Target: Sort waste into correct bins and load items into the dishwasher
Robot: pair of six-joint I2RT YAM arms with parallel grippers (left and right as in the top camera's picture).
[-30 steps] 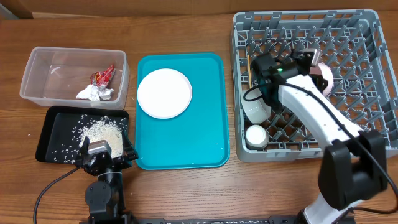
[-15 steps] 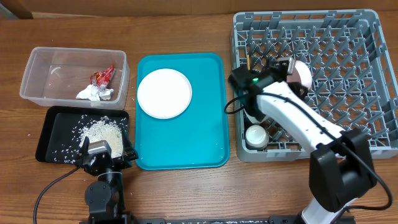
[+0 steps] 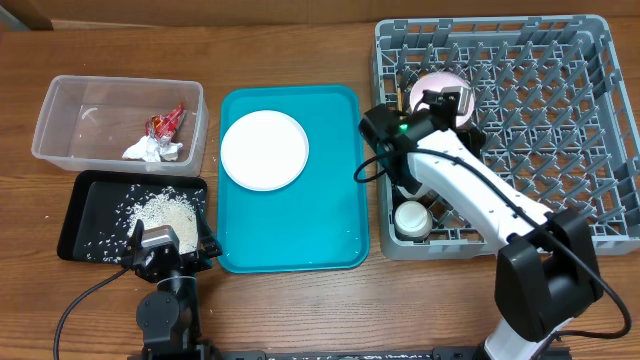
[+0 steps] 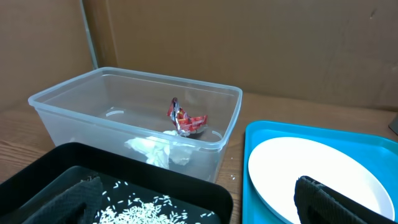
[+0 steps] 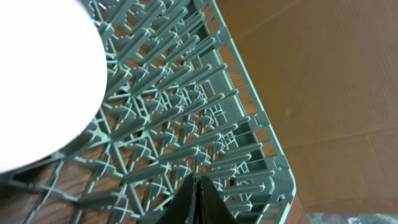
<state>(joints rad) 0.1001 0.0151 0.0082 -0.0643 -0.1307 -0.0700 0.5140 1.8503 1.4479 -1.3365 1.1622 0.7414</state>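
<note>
The grey dish rack [image 3: 600, 60] stands at the right. My right gripper [image 3: 456, 102] is over its left part, and in the right wrist view its fingers [image 5: 198, 179] are shut with nothing between them. A white plate [image 3: 436, 82] stands in the rack right beside it and also shows in the right wrist view [image 5: 43, 81]. A white cup [image 3: 411, 219] sits in the rack's front left, and a bowl [image 3: 408, 183] is partly hidden by the arm. Another white plate [image 3: 264, 149] lies on the teal tray [image 3: 340, 230]. My left gripper [image 4: 199, 211] is open and empty.
The clear tub [image 3: 60, 110] holds the red wrapper [image 3: 167, 122] and the white tissue [image 3: 152, 149]. The black tray [image 3: 80, 195] in front of it holds rice [image 3: 165, 212]. The left arm's base sits at the front edge. A cardboard wall stands behind the rack.
My right arm has swung left across the rack, from its middle to its left side. The plate in the rack has shifted left along with it. The left arm has not moved.
</note>
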